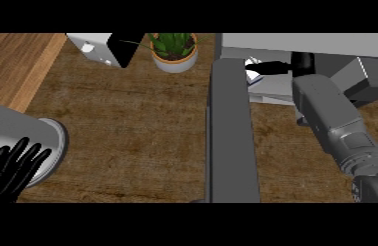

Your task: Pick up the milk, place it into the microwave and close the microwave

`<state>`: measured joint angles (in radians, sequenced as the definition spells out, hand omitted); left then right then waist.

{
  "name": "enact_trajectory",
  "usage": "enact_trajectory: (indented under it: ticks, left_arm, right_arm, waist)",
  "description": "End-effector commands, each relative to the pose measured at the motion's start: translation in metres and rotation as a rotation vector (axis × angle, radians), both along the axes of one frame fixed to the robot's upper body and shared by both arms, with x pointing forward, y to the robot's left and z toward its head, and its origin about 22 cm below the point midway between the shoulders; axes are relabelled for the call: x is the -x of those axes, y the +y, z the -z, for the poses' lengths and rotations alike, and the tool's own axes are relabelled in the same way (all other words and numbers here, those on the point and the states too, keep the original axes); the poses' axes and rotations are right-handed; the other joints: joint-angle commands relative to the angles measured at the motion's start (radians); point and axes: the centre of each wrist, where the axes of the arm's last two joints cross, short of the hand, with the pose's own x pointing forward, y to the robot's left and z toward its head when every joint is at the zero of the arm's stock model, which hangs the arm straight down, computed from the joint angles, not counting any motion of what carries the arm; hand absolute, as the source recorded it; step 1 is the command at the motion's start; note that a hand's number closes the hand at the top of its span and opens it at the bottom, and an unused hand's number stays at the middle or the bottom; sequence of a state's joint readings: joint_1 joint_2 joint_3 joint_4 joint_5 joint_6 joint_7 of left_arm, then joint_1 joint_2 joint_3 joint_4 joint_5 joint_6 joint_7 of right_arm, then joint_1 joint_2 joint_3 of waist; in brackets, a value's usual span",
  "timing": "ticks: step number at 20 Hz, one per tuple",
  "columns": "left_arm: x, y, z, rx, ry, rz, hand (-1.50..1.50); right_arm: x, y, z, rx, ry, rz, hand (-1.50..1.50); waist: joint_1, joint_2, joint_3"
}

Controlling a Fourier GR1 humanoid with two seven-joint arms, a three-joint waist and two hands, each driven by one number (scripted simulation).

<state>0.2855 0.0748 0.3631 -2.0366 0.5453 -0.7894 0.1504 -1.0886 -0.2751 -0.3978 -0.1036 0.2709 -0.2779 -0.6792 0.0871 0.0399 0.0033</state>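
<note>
Nearest, well to the left of the long dark grey open microwave door point(232, 135), the black left hand point(18, 165) rests at the lower edge with its fingers straight, pointing up and slightly spread, holding nothing. A round grey container point(40, 140) shows just beside it. The door itself runs as a narrow slab from the near edge away across the brown wooden counter top point(133, 130). To the right of the door the grey right forearm point(332, 125) stretches away towards the light grey microwave body point(295, 41). At its far end the black right hand point(284, 67) is inside the oven's opening, just past the door's far end. There the white-and-blue milk carton point(254, 76) sits, partly hidden by the door's edge, with a black finger curled across its front. Farther off, left of the door's far end, stands a green spiky plant in a pale round pot point(175, 52), and left again a white box with a black side point(100, 47).
</note>
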Motion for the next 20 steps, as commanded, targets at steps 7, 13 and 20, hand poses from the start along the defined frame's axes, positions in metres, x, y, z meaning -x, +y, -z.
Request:
enact_trajectory:
  ticks: [7, 13, 20]
  left_arm:
    - [-0.014, -0.018, 0.029, -0.041, 0.088, 0.214, -1.50]
    - [-0.021, -0.061, 0.031, -0.100, 0.068, 0.250, -1.50]
    - [-0.047, -0.067, 0.055, -0.138, 0.067, 0.252, -1.50]
  right_arm:
    - [0.030, 0.001, 0.057, -0.310, 0.040, -0.243, -1.50]
    - [0.063, 0.019, 0.107, -0.451, 0.079, -0.314, -1.50]
    - [0.120, 0.025, 0.165, -0.456, 0.161, -0.352, -1.50]
  waist:
    - [-0.054, -0.022, -0.002]
    - [-0.077, -0.038, -0.003]
    - [-0.121, -0.053, -0.006]
